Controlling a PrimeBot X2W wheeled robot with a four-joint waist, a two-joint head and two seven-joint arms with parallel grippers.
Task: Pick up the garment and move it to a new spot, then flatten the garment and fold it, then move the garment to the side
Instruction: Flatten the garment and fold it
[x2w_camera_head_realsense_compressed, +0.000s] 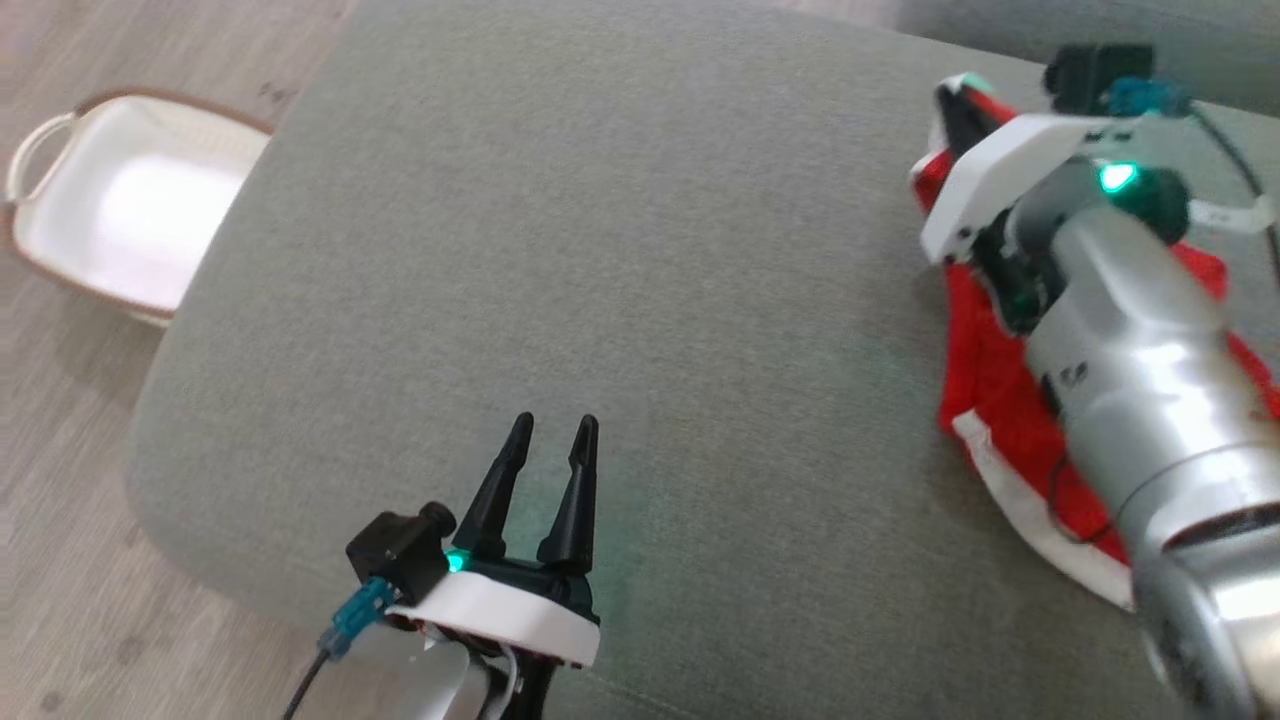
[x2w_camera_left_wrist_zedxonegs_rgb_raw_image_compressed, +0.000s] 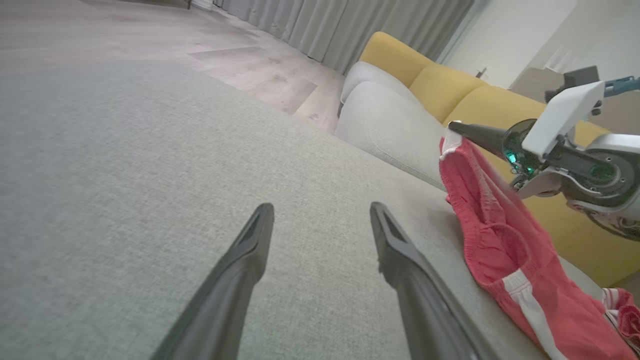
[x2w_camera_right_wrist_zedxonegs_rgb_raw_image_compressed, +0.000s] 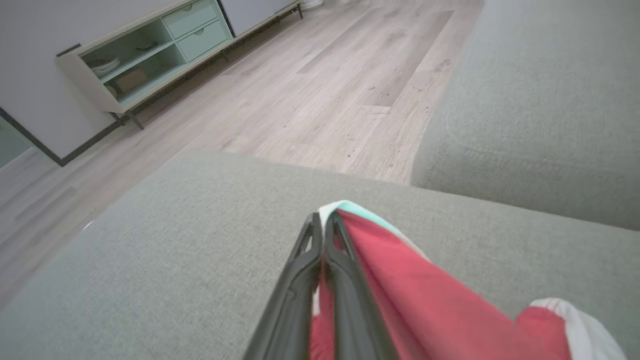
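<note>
Head view, surface: You are looking at a broad grey woven-fabric cushion (x2w_camera_head_realsense_compressed: 650, 250), with pale wood-plank floor (x2w_camera_head_realsense_compressed: 60, 500) to its left.
Head view, basket: A white basket with a brown rim (x2w_camera_head_realsense_compressed: 160, 100) stands on the floor at far left, just beside the cushion's edge.
Head view, left gripper: The left gripper (x2w_camera_head_realsense_compressed: 555, 435) is at the near edge, left of centre. Its two dark fingers are apart with nothing between them, above bare cushion.
Head view, right gripper: The right gripper (x2w_camera_head_realsense_compressed: 960, 108) is at far right and points away from you. Its white housing covers most of the fingers.
Head view, garment: The red fabric garment with white trim (x2w_camera_head_realsense_compressed: 990, 380) is at the cushion's right side under the right arm, well apart from the left gripper.
Left wrist view, jaws: The fingers are spread wide, with only cushion between them.
Left wrist view, garment: At right, the right gripper's tip holds one corner raised. The rest drapes down onto the cushion.
Left wrist view, background: A yellow sofa back (x2w_camera_left_wrist_zedxonegs_rgb_raw_image_compressed: 450, 85), a pale grey seat cushion (x2w_camera_left_wrist_zedxonegs_rgb_raw_image_compressed: 390, 125) and grey curtains (x2w_camera_left_wrist_zedxonegs_rgb_raw_image_compressed: 350, 25) are at the far side.
Right wrist view, jaws: The fingers are pressed together, pinching the garment's white and mint edge. The red cloth falls to their right.
Right wrist view, surroundings: A pale sideboard with green shelves (x2w_camera_right_wrist_zedxonegs_rgb_raw_image_compressed: 150, 60) stands at far left across the floor.
</note>
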